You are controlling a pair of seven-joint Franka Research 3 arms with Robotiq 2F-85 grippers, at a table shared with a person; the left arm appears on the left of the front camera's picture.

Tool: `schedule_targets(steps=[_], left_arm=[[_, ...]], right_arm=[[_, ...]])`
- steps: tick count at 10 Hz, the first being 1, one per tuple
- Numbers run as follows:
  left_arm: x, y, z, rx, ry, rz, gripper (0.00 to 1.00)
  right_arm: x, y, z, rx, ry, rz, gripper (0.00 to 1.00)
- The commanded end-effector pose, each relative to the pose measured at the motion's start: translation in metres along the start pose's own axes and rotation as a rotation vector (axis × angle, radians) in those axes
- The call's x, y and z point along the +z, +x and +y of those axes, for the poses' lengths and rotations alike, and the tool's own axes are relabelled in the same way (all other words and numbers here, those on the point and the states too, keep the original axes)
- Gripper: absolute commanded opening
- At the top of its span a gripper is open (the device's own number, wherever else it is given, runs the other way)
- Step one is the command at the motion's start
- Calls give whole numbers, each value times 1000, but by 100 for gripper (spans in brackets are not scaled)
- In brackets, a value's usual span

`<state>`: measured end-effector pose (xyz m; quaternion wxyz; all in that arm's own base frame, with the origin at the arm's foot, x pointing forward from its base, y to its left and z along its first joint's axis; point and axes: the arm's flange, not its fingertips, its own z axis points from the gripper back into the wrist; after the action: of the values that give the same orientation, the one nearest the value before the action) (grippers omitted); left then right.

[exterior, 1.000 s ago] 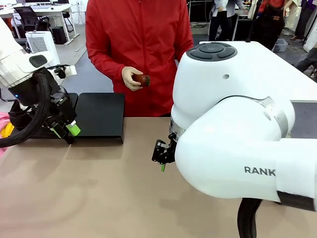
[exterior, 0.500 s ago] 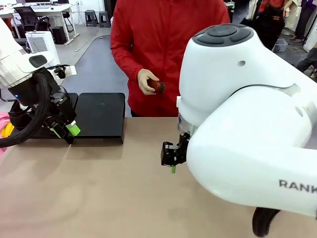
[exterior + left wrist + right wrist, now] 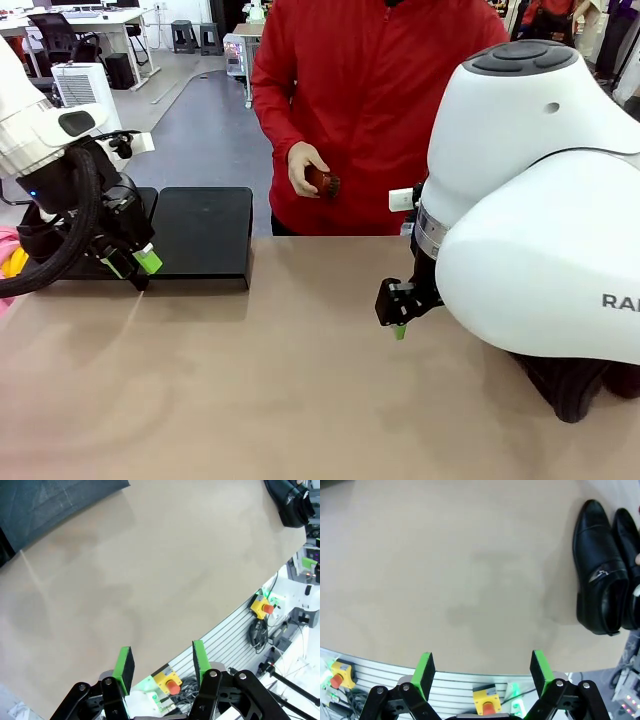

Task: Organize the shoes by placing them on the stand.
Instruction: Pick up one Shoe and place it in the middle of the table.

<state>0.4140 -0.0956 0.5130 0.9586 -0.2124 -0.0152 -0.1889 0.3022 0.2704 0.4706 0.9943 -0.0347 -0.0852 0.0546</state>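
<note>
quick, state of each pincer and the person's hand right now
Left pincer: open, holding nothing.
Right pincer: open wide, holding nothing.
Person's hand: closed around a small brown object.

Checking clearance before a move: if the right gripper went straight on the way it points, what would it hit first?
Probably the bare tabletop; the right gripper points down at it, and the black shoes lie off to one side.

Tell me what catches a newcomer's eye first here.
The right arm bulks white across the front view's right half. Behind the table a person in red holds a small brown object. Two black shoes lie side by side at the right wrist view's right edge.
</note>
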Motion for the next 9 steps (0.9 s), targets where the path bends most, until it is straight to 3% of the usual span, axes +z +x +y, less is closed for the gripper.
schedule_targets(steps=[1, 6, 7, 9], left_arm=[[0, -3, 0, -8, -16, -9, 62], [0, -3, 0, -8, -16, -9, 62], [0, -3, 0, -8, -16, -9, 62], [0, -3, 0, -8, -16, -9, 62]], right_arm=[[6, -4, 12, -17, -2, -11, 100], [1, -5, 9, 7, -4, -6, 100], [-8, -4, -6, 64, 60, 65, 100], [-13, -10, -41, 83, 124, 117, 100]])
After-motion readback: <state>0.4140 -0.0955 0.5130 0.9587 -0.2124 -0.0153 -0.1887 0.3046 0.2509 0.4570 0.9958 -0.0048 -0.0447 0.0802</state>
